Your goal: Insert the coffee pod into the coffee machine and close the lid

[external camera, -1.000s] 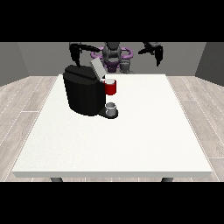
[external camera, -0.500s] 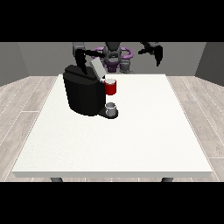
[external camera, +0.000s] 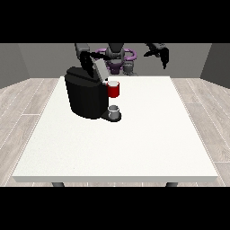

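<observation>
We look first for the coffee pod and cannot make it out as a separate thing; it may already sit inside the coffee machine, a squat black block standing on the far left part of the white worktop. Its grey lid is tilted up, half open, over the machine's top right edge. A red part projects from the machine's right face, and a small grey cup stands on the base below it. The hand at the view's left hovers just behind and above the lid, close to it, its arm reaching in from the far side; we cannot tell how its fingers lie or whether it touches the lid. The hand at the view's right hangs raised in the air past the far edge of the worktop, well apart from the machine, fingers pointing downward and holding nothing. Our judgement is that the lid is not yet closed. The risk from here is a push landing off the lid's middle, so the hand slides off and the lid stays ajar, or a sideways shove shifting the machine.
</observation>
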You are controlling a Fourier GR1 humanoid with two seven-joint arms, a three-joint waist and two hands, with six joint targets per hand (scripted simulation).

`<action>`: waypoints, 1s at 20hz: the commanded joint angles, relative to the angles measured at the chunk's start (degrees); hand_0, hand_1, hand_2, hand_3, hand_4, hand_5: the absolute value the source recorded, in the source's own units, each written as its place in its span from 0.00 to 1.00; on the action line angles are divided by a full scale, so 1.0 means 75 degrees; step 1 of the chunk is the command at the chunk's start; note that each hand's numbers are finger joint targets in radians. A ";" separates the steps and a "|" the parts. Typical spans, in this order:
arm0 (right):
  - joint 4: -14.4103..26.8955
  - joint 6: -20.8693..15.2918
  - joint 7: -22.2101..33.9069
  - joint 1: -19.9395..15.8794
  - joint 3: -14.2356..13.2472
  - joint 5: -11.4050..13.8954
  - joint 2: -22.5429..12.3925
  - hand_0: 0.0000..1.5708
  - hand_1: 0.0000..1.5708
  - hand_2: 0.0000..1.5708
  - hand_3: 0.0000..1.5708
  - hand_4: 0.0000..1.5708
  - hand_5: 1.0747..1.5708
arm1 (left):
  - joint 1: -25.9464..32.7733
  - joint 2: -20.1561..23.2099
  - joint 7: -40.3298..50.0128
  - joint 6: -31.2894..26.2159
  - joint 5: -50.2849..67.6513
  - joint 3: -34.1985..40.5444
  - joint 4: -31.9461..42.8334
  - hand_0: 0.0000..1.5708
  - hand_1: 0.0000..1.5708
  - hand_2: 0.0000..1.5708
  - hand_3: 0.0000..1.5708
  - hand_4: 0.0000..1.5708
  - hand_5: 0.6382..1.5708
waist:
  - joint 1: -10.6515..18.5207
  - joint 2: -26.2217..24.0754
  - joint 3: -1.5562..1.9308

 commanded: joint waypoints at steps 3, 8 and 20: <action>0.0015 -0.0100 0.0231 -0.0800 0.0348 0.0293 0.0116 0.00 0.00 0.00 0.00 0.08 1.00 | 0.0017 0.0189 -0.0369 0.0274 -0.0185 0.0090 0.0176 0.00 0.00 0.00 0.00 0.20 1.00 | -0.0124 0.0369 0.0004; 0.0096 -0.0003 0.0196 -0.1208 0.0534 0.0552 -0.0030 0.00 0.00 0.00 0.00 0.08 1.00 | -0.0082 0.0087 0.0056 0.0402 -0.0360 -0.0174 -0.0116 0.00 0.00 0.00 0.00 0.22 1.00 | 0.0121 0.0402 0.0004; -0.0287 -0.0481 0.0697 -0.1983 0.0938 0.1147 0.0029 0.00 0.00 0.00 0.00 0.07 1.00 | -0.0427 0.0114 0.0029 0.0070 -0.0229 -0.0353 -0.0033 0.00 0.00 0.00 0.00 0.20 1.00 | 0.0847 0.0713 -0.0002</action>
